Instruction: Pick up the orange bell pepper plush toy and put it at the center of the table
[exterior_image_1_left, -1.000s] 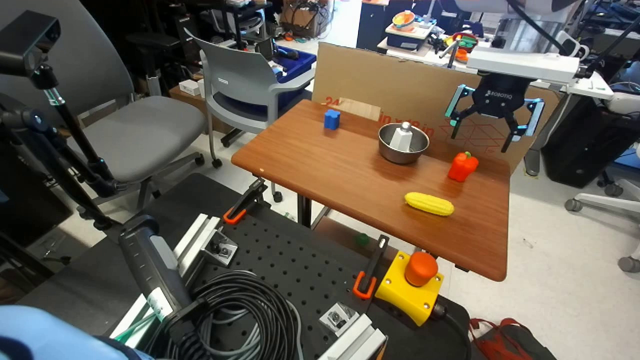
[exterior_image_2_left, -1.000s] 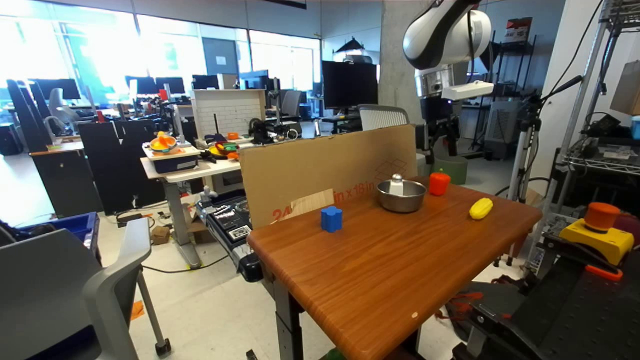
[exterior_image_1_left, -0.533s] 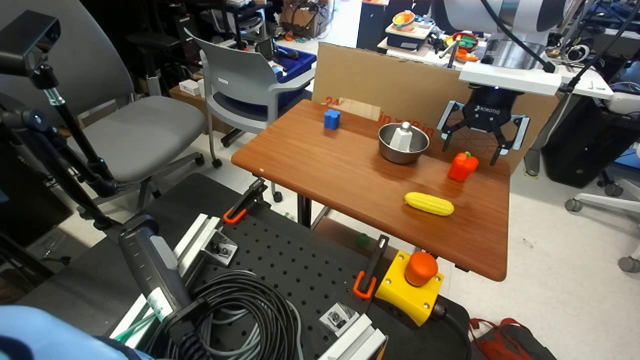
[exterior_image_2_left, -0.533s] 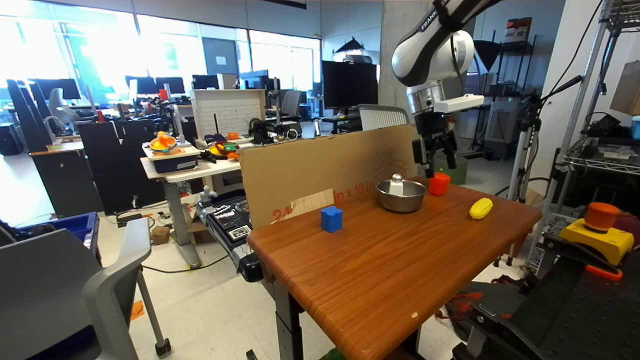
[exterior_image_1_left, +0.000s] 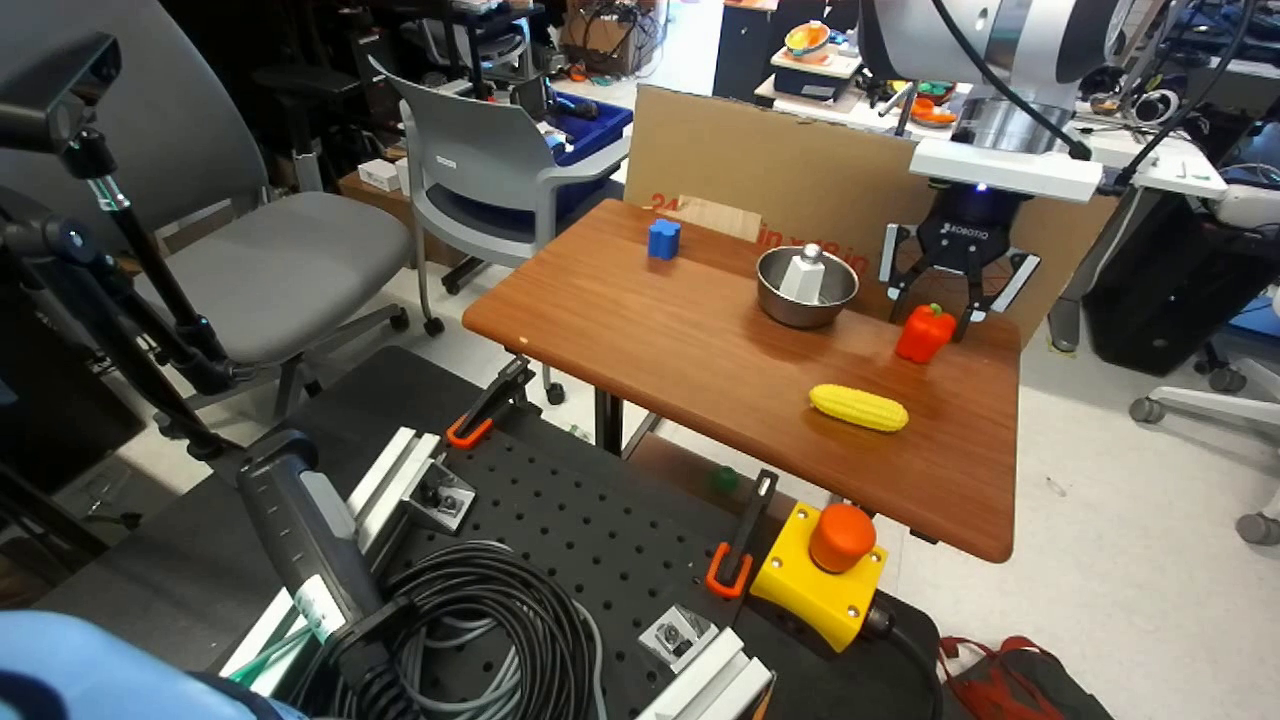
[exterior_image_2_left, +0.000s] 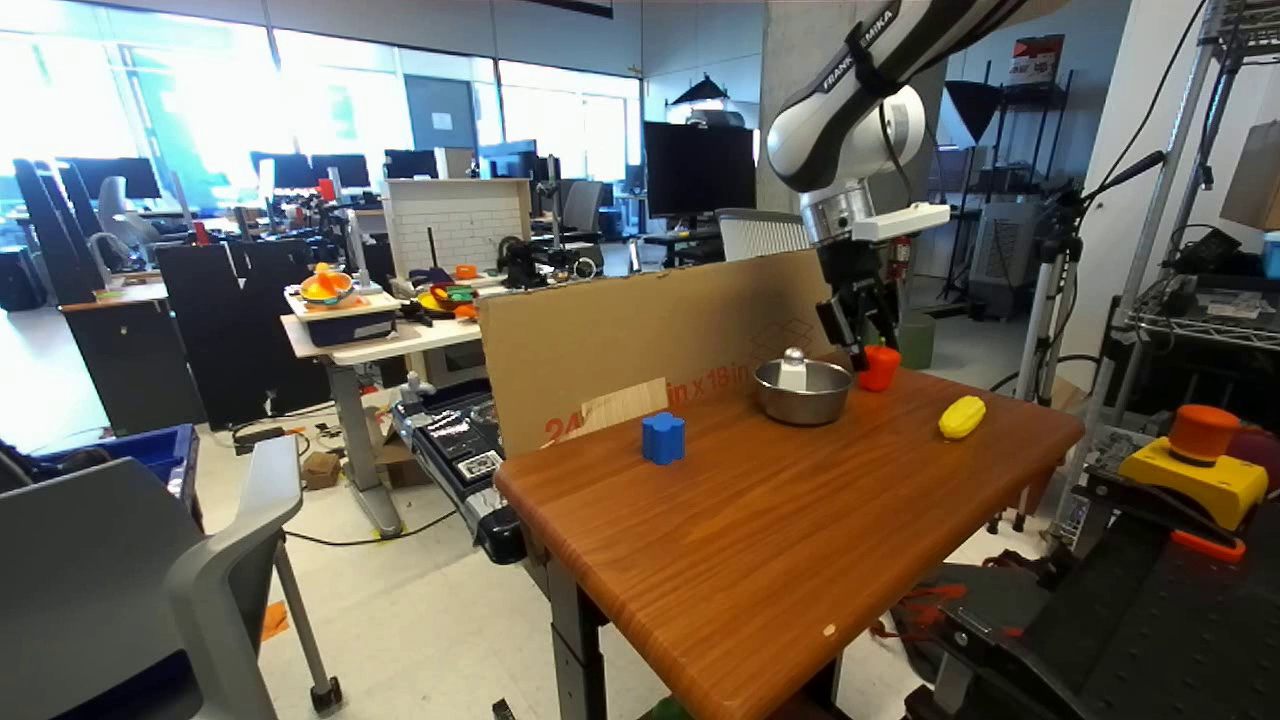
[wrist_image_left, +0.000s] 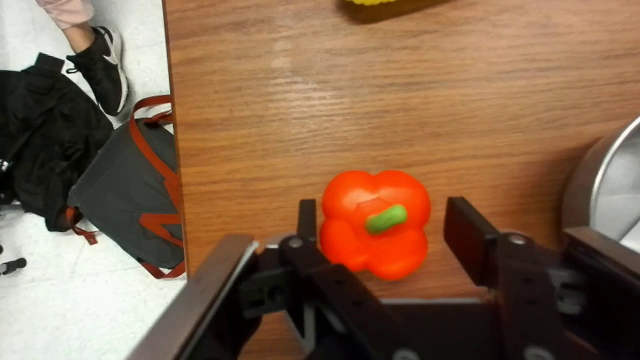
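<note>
Lab rm: gray chairs (exterior_image_1_left: 490, 160) + cluttered white desk (exterior_image_2_left: 385, 346) around a reddish-brown wood-top table (exterior_image_1_left: 620, 320). Metal bowl (exterior_image_1_left: 805, 312) on it, cardboard sheet (exterior_image_1_left: 760, 150) standing behind bowl. White item w/ rounded silver top (exterior_image_1_left: 800, 282) upright in bowl. Orange bell pepper plush toy (exterior_image_1_left: 924, 337) on table near bowl, opp. side from blue lobed block (exterior_image_1_left: 663, 241); upright, green stem (wrist_image_left: 386, 219) up, toward one end of table, so off ctr. Yellow corn toy (exterior_image_1_left: 858, 408) lies farther from bowl than pepper, on side away from cardboard. Arm (exterior_image_2_left: 845, 135) overhead on pepper's side of bowl; gripper (wrist_image_left: 386, 227) hangs from it, aimed down, fingertips low by pepper in both exterior views. Gripper closing: fingers spread, one each side of pepper in wrist view. Bowl-side finger (wrist_image_left: 467, 240) has strip of table showing btw. it & pepper; outer finger (wrist_image_left: 307, 217) right at pepper's edge, contact hard to judge from above. Yellow box w/ orange button (exterior_image_1_left: 790, 582) on black perforated board (exterior_image_1_left: 560, 500), off table, side of bowl away from cardboard. Gray bag w/ red straps (wrist_image_left: 127, 192) + dark shoe (wrist_image_left: 102, 75) on floor past table edge, far side of pepper from bowl.
</note>
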